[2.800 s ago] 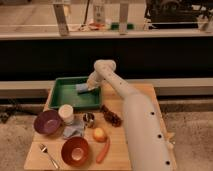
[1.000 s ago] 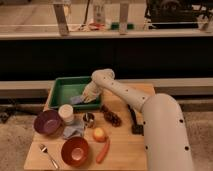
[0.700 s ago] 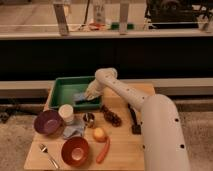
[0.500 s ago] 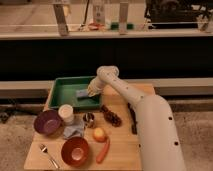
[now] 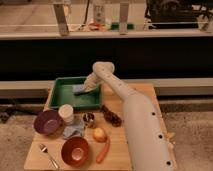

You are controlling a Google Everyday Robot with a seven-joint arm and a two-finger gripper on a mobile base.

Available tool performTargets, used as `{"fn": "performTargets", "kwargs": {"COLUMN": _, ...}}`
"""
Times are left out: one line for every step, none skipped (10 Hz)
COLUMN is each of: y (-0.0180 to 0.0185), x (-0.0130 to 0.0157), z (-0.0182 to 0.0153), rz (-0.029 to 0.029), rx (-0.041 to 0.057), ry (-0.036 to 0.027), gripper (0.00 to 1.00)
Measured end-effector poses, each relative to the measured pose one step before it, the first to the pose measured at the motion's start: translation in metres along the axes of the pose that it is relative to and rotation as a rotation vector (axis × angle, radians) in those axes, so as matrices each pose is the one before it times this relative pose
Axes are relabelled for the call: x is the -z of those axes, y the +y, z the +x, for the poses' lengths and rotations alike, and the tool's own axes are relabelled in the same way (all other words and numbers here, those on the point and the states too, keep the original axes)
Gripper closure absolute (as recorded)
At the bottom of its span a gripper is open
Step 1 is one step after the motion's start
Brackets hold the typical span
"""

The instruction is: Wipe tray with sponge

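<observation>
A green tray point(image 5: 64, 102) sits at the back left of the wooden table point(image 5: 117, 150). A blue sponge point(image 5: 79, 89) lies inside the tray near its middle, a little to the back. My gripper point(image 5: 88, 88) reaches down into the tray from the right and is at the sponge's right end, touching it. The white arm point(image 5: 137, 117) runs from the lower right across the table, bends at its elbow above the tray's right rim, and hides part of that rim.
In front of the tray stand a white cup point(image 5: 66, 113), a purple bowl point(image 5: 47, 122), a small metal cup point(image 5: 89, 119) and a crumpled cloth point(image 5: 74, 131). Nearer are an orange bowl point(image 5: 76, 151), a fork point(image 5: 48, 155), a yellow fruit point(image 5: 99, 134), a carrot point(image 5: 103, 150) and a dark snack point(image 5: 112, 116).
The arm's elbow has swung slightly left and back, and the gripper with the sponge has shifted a little within the tray.
</observation>
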Motion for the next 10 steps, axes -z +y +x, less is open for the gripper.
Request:
{"fn": "performTargets", "kwargs": {"y": -0.00934, "x": -0.00689, "z": -0.01264, "rz": -0.00194, "rx": 0.03150, "ry": -0.01510, "gripper": 0.98}}
{"fn": "performTargets", "kwargs": {"y": -0.00512, "x": -0.00391, "z": -0.00875, "rz": -0.00176, "rx": 0.02374, "ry": -0.01320, "gripper": 0.98}}
{"fn": "performTargets", "kwargs": {"y": -0.00210, "x": -0.00151, "z": -0.00765, "rz": -0.00086, "rx": 0.01964, "ry": -0.01428, "gripper": 0.98}}
{"fn": "performTargets", "kwargs": {"y": 0.00243, "x": -0.00032, "z": -0.00703, "rz": -0.00372, "rx": 0.01565, "ry": -0.01617, "gripper": 0.98}}
{"fn": "performTargets", "kwargs": {"y": 0.00365, "x": 0.00120, "z": -0.00344, "rz": -0.00476, "rx": 0.00931, "ry": -0.00563, "gripper": 0.98}}
{"fn": "performTargets", "kwargs": {"y": 0.01104, "x": 0.00384, "z": -0.00985, "rz": -0.01113, "rx": 0.02050, "ry": -0.01091, "gripper": 0.98}}
{"fn": "performTargets", "kwargs": {"y": 0.01012, "x": 0.00393, "z": -0.00844, "rz": -0.01131, "rx": 0.01199, "ry": -0.00699, "gripper": 0.98}}
{"fn": "performTargets", "kwargs": {"y": 0.01158, "x": 0.00370, "z": -0.01097, "rz": -0.01361, "rx": 0.00896, "ry": -0.00994, "gripper": 0.98}}
{"fn": "performTargets", "kwargs": {"y": 0.00978, "x": 0.00413, "z": -0.00481, "rz": -0.00743, "rx": 0.00068, "ry": -0.00415, "gripper": 0.98}}
{"fn": "performTargets", "kwargs": {"y": 0.01757, "x": 0.00874, "z": -0.00304, "rz": -0.01140, "rx": -0.00579, "ry": -0.00243, "gripper": 0.98}}
